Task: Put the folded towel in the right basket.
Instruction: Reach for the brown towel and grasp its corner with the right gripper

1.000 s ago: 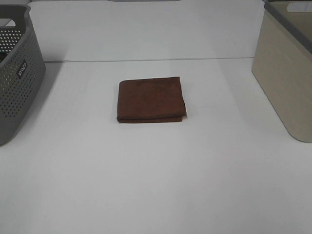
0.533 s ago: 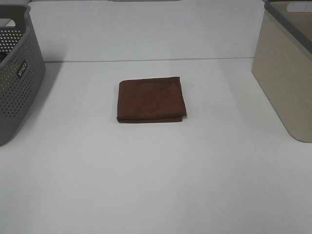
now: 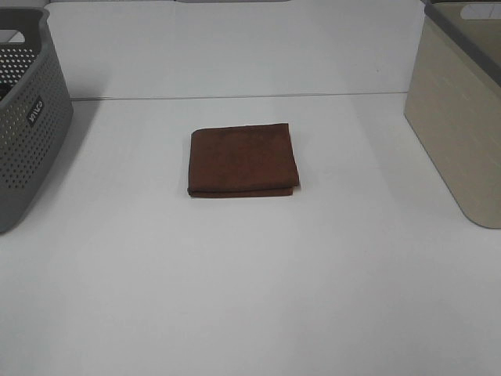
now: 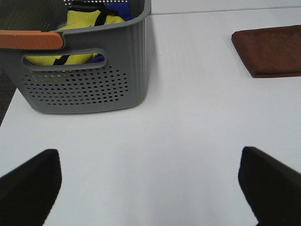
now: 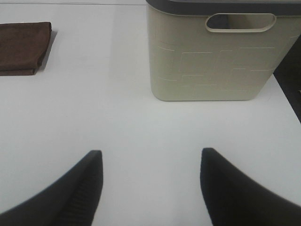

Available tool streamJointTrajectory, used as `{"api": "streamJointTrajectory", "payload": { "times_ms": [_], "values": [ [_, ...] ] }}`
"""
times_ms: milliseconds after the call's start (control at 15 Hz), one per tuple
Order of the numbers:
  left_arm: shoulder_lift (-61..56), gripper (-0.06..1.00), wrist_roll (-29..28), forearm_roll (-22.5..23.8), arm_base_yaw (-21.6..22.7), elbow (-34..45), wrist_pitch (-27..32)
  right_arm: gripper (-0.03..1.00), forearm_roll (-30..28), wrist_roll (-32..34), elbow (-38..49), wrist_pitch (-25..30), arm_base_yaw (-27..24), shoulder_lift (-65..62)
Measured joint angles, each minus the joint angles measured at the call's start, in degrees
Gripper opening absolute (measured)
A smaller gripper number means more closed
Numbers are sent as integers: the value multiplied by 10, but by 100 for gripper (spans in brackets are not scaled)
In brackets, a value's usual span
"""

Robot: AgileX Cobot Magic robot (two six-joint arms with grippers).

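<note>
A brown folded towel (image 3: 243,160) lies flat in the middle of the white table (image 3: 250,298). It also shows in the left wrist view (image 4: 270,51) and in the right wrist view (image 5: 23,47). The beige right basket (image 3: 462,117) stands at the table's right edge, and the right wrist view shows its handle side (image 5: 211,56). Neither arm shows in the exterior high view. My left gripper (image 4: 150,188) is open and empty, near the grey basket and far from the towel. My right gripper (image 5: 148,188) is open and empty, in front of the beige basket.
A grey perforated basket (image 3: 27,117) stands at the table's left edge. In the left wrist view this grey basket (image 4: 89,70) holds yellow and blue cloth (image 4: 91,19). A seam line (image 3: 235,97) crosses the table behind the towel.
</note>
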Motion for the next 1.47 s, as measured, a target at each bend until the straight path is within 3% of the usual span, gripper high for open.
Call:
{"api": "streamJointTrajectory", "payload": {
  "times_ms": [333,733,1133,1467],
  "values": [
    [0,97,0,0,0,0,0,58,1,0,-7,-6,0,22],
    [0,97,0,0,0,0,0,58,2,0,-93,-125,0,248],
    [0,97,0,0,0,0,0,58,42,-31,-286,-129,0,529],
    [0,97,0,0,0,0,0,58,156,-117,-512,-52,0,811]
  ]
}}
